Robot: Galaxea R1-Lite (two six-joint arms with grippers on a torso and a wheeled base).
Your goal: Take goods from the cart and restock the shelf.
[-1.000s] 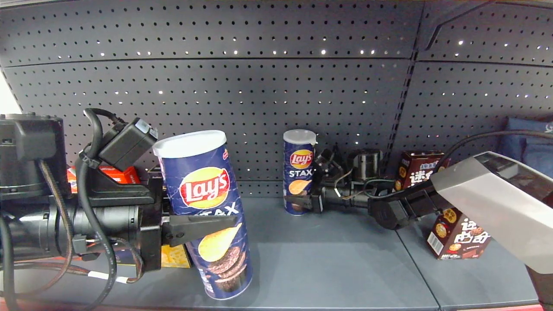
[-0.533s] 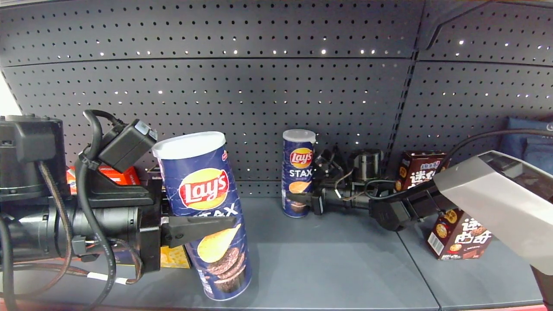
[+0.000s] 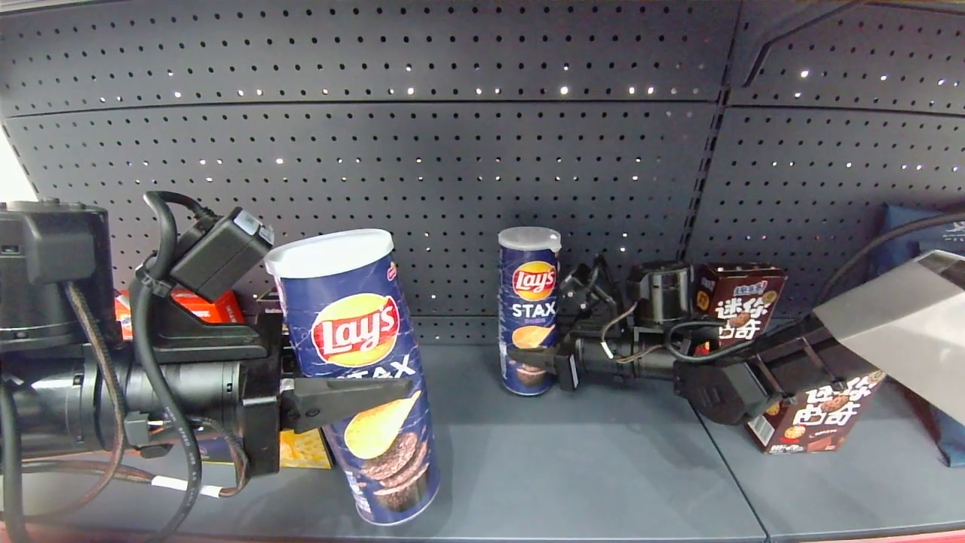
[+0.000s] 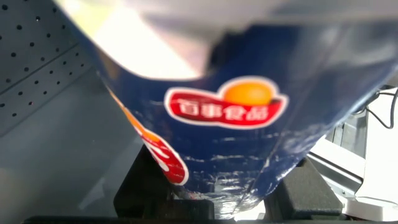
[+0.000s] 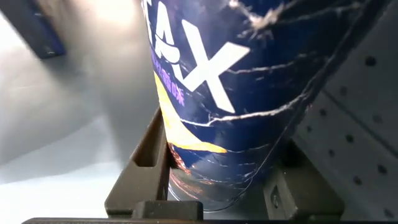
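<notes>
Left jaws clamp near can (image 3: pixel 350 332), right jaws far can (image 3: pixel 529 302), brown boxes (image 3: pixel 742 298) seemingly close.

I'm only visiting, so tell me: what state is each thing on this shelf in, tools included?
Near chip can: lid on, tilted.
Far chip can: lid on, upright.
Left tool: shut on near chip can.
Right tool: shut on far chip can.
Back brown box: upright.
Front brown box: upright, partly hidden.
</notes>
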